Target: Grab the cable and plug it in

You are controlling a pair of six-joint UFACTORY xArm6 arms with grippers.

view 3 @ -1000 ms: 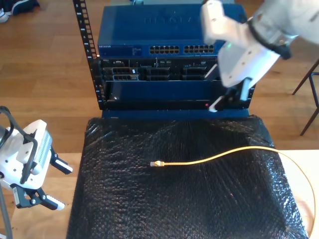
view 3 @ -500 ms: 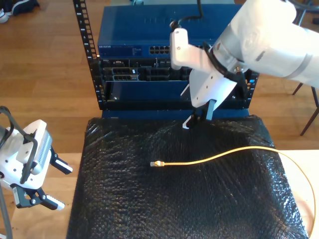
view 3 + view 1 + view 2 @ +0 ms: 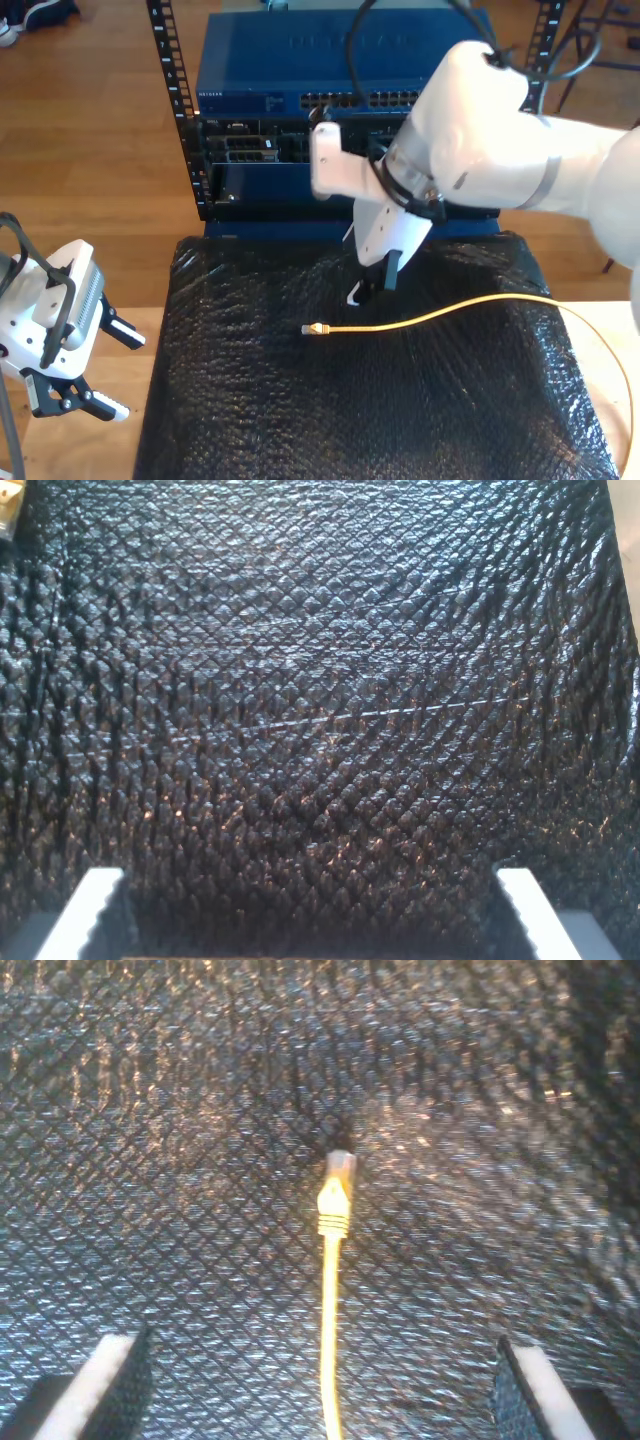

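The pale-yellow cable (image 3: 430,317) lies loose across the black mat, its clear plug (image 3: 315,328) pointing toward the exterior view's left. My second gripper (image 3: 372,285) hangs open just above the mat, a little behind the cable and close to the plug end. In the second wrist view the cable (image 3: 330,1300) runs up between the two spread fingers (image 3: 100,1385) to the plug (image 3: 340,1175), untouched. My first gripper (image 3: 122,373) stands open beside the mat at the exterior view's lower left, holding nothing. Its fingers (image 3: 90,915) frame bare mat.
A blue network switch (image 3: 330,95) with rows of ports sits in a black rack (image 3: 300,150) behind the mat. The black bubble-wrap mat (image 3: 300,420) covers the table; a pale table edge (image 3: 610,340) shows at the exterior view's right. The cable loops off there.
My second arm has swung from in front of the rack at the exterior view's right, leftward and down over the mat toward the plug. The cable and my first gripper have not moved.
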